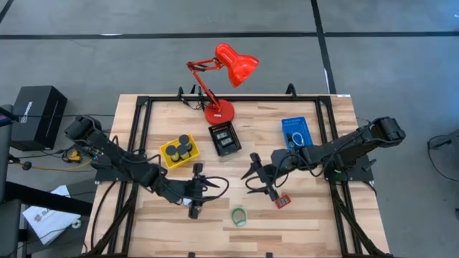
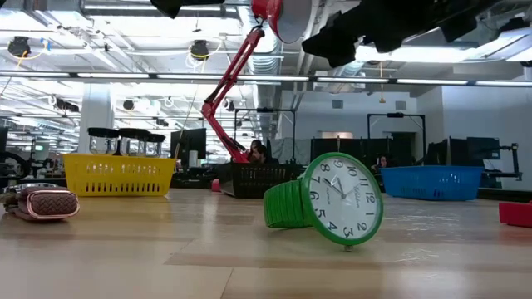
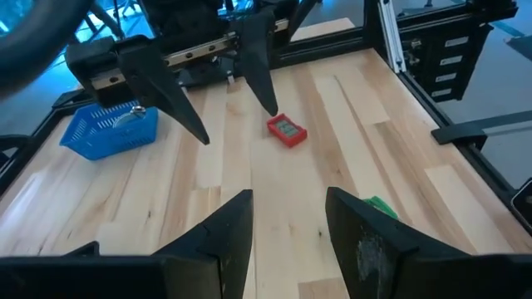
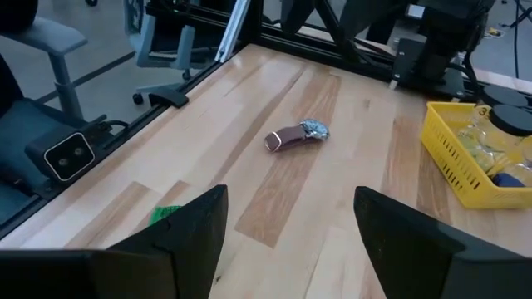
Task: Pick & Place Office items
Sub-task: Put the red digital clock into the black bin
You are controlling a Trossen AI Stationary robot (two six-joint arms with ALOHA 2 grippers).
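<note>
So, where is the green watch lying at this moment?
In the high view, the green watch lies on the table's near middle, apart from both grippers, between the left gripper and the small red piece.

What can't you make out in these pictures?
- Watch by the left gripper: mostly under that arm in the high view.
- Yellow tray: what its dark-lidded jars hold is too small to tell.
- Blue tray: contents behind its mesh wall in the low view.
- Green watch: cut off by the right gripper's finger.
</note>
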